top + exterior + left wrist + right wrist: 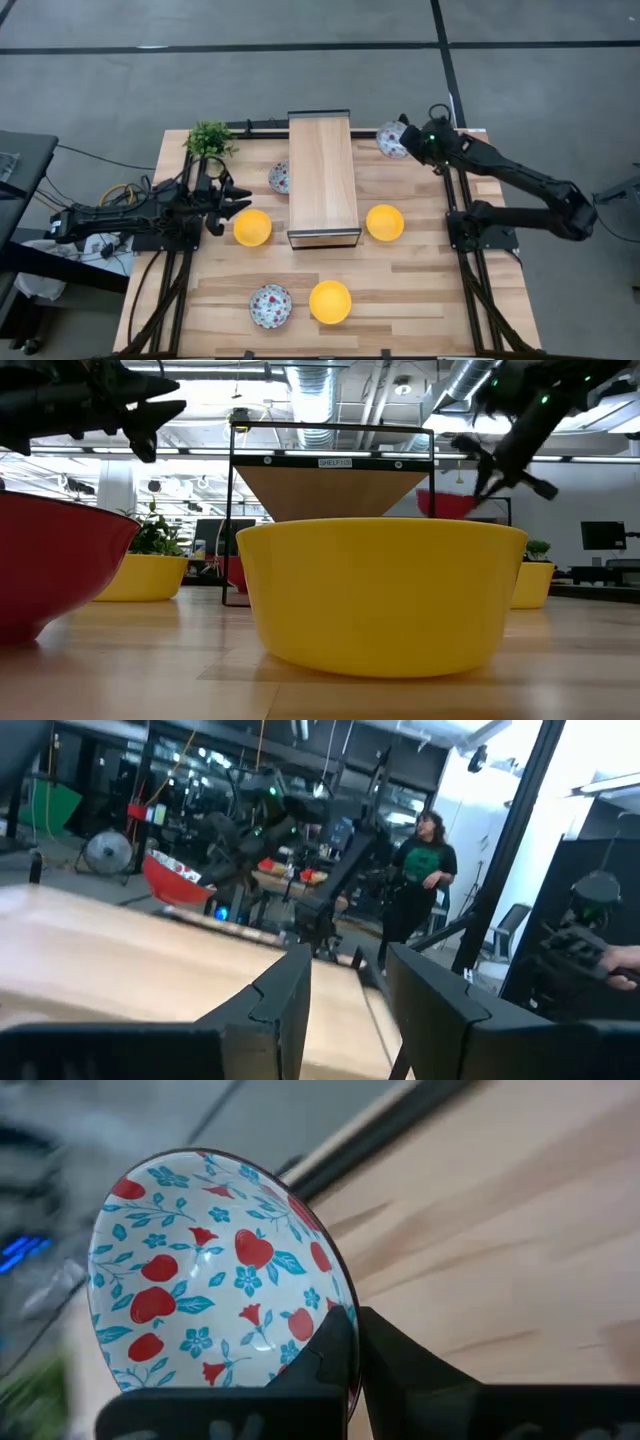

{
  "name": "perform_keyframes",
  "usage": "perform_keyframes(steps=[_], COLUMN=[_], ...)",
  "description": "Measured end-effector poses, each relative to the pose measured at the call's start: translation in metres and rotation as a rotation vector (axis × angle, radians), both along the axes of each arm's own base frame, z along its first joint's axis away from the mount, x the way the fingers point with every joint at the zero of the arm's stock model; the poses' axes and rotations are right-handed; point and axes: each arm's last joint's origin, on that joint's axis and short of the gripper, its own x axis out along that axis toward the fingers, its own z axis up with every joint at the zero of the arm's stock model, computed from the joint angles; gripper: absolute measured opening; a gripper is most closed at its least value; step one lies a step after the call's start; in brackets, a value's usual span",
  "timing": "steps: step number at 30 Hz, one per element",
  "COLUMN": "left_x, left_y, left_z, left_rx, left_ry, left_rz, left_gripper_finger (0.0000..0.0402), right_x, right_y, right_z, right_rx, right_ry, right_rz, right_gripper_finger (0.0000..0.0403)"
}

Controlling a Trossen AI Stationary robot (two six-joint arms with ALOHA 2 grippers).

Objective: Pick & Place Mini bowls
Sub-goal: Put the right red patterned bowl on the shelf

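The right gripper (345, 1350) pinches the thin rim of a glossy floral bowl (210, 1270), tilted above pale wood-grain table (520, 1230). The left gripper (232, 200) hangs open and empty beside a smooth yellow bowl (252, 227).

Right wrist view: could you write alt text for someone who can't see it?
The right end effector is shut on the rim of a white floral bowl patterned with red fruit and blue flowers, holding it tilted above the light wooden table.
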Motion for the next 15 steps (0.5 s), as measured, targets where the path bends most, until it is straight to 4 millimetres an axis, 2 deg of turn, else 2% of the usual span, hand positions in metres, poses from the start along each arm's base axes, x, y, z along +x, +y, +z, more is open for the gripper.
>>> perform_keyframes(steps=[6, 15], left_x=[-0.002, 0.001], left_y=[0.0, 0.002], left_z=[0.007, 0.013], left_rx=[0.007, -0.124], left_ry=[-0.079, -0.149], left_rz=[0.006, 0.037], left_gripper_finger=[0.0131, 0.0131], right_x=[0.009, 0.038], right_y=[0.016, 0.037], right_z=[0.018, 0.028], right_rx=[-0.074, -0.141], right_ry=[-0.155, -0.282], right_rz=[0.163, 0.34], right_gripper_finger=[0.0, 0.0])
